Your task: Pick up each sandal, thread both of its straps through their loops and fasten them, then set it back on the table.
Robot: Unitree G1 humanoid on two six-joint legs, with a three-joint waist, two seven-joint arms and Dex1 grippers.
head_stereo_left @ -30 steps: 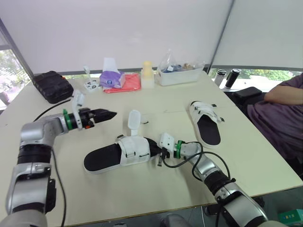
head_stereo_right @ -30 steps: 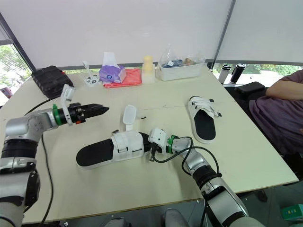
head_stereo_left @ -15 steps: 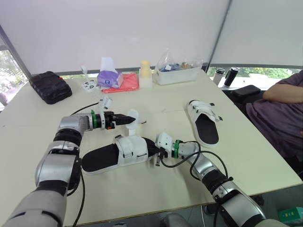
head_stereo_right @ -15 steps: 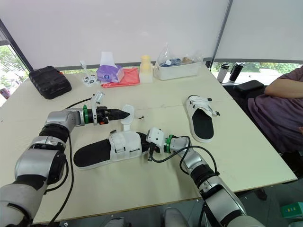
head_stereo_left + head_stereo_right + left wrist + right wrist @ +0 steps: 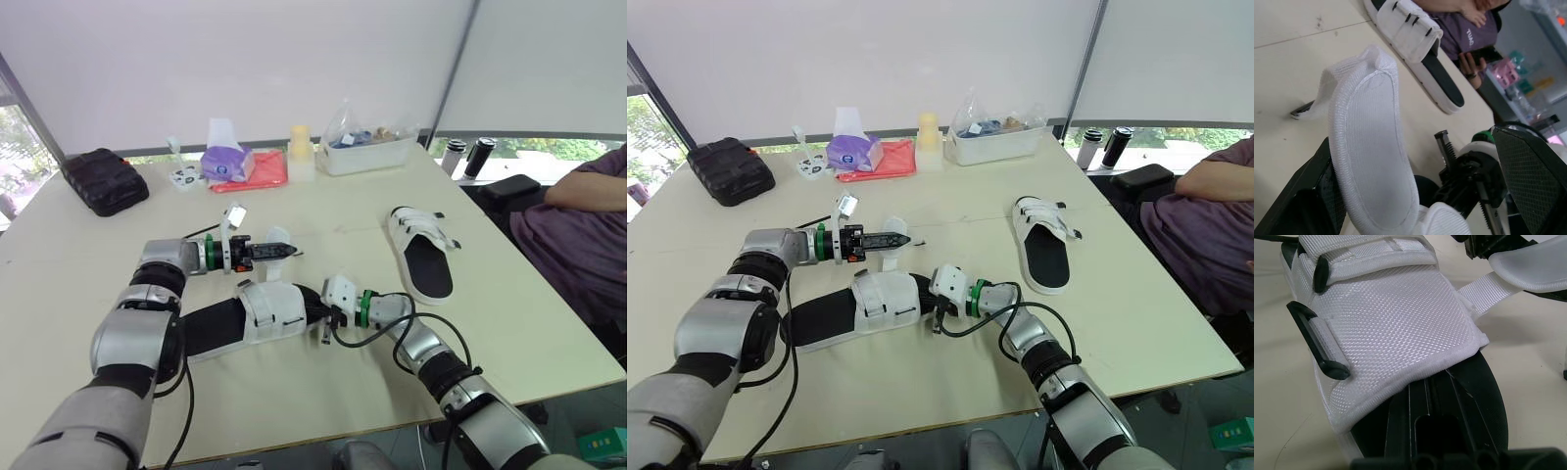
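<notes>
In the head view, your sandal [image 5: 265, 311] lies flat on the table [image 5: 509, 352], its long axis running across you from left to right. The right gripper [image 5: 329, 314] is at its right-hand end, touching it. Whether it has a real grip there, you cannot tell from this view. The loose strap [image 5: 278, 236] stands up from the far edge of the upper. The left gripper [image 5: 279, 252] has its tips right at the strap, so your left arm is the nearer one. The far sandal [image 5: 423, 257] lies well apart on the right, with both straps across its upper.

In the left wrist view, the left gripper is wide open and holds nothing. Its fingers [image 5: 1535, 171] straddle the strap, which leans against one finger with a clear gap to the other. The strap's tip points down and away from the sandal.

In the right wrist view, the sole runs straight down into the right gripper, but the contact itself is hidden. The free black loop [image 5: 1316, 346] sits on the opposite edge of the upper [image 5: 1396, 318] from the strap's root. Once you pinch the strap, I would expect you to carry it across the upper, at right angles to the sandal's length, towards that loop.
</notes>
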